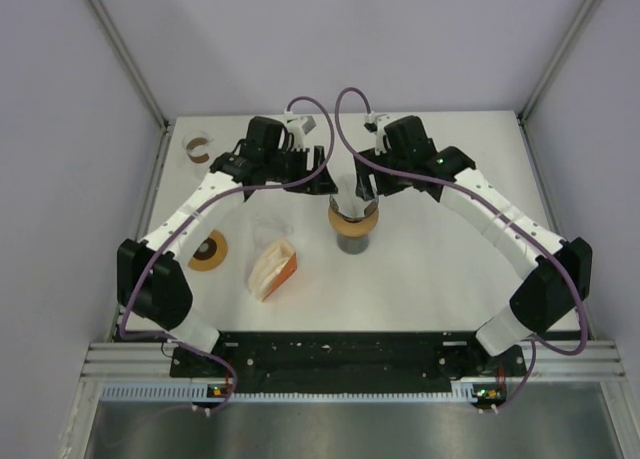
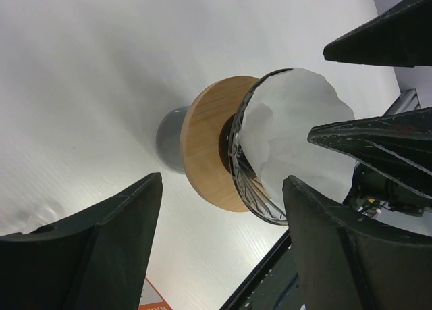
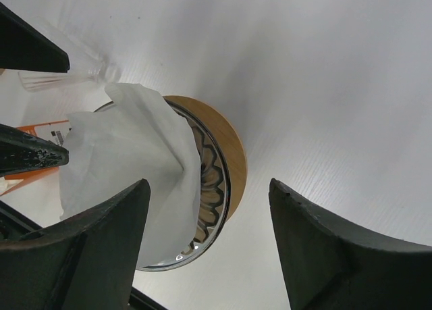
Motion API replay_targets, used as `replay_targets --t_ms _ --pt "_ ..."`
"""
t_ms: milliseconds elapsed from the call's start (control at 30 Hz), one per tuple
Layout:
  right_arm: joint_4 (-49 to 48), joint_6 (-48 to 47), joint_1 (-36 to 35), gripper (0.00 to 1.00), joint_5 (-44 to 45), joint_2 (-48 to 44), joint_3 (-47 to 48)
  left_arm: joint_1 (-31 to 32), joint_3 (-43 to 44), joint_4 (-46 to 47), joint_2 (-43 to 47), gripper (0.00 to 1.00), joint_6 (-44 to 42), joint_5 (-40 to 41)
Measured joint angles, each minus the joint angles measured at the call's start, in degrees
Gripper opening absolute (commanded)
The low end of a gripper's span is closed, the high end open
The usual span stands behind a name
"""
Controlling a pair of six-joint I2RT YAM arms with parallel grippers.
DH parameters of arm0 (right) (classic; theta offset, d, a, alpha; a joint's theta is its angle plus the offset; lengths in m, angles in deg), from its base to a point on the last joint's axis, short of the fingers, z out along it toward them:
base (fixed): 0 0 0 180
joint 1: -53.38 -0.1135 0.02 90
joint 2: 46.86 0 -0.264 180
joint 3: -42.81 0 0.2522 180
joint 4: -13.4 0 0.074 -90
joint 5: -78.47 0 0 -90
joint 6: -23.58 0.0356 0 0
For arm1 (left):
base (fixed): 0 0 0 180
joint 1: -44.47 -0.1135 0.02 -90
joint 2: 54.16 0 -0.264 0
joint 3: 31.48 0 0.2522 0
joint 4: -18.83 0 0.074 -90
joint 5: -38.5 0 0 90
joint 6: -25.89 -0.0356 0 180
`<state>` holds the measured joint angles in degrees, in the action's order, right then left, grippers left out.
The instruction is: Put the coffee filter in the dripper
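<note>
White counter (image 1: 450,269), arms bolted at near edge. Coffee filter (image 3: 128,161) already sits in glass dripper (image 1: 353,219) mid-counter, but lopsided: one side bunched, poking above rim. Left end effector (image 2: 223,182) and right end effector (image 3: 209,185) both hover right by dripper, fingers spread, gripping nothing. Looks like seating step, nearly done. Next move imo: gentle nudge pressing paper against ribbed wall, without tipping grey cup (image 2: 172,138) underneath.
</note>
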<state>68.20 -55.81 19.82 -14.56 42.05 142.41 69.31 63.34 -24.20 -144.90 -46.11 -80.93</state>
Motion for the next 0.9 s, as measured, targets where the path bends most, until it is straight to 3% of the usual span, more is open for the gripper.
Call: replay_targets --t_ms 333,600,900 --pt "1.7 -1.6 0.0 0.72 1.3 -1.6 3.2 -2.4 6.6 -7.4 2.0 0.79 -7.8 0.3" --pt "1.6 -3.0 0.0 0.73 2.0 -9.6 2.8 -15.4 10.7 -19.0 6.8 0.79 -18.5 -2.3" --pt "0.5 -4.2 0.0 0.74 2.4 -15.4 -3.3 -24.6 6.6 -26.6 6.8 0.79 -28.7 0.6"
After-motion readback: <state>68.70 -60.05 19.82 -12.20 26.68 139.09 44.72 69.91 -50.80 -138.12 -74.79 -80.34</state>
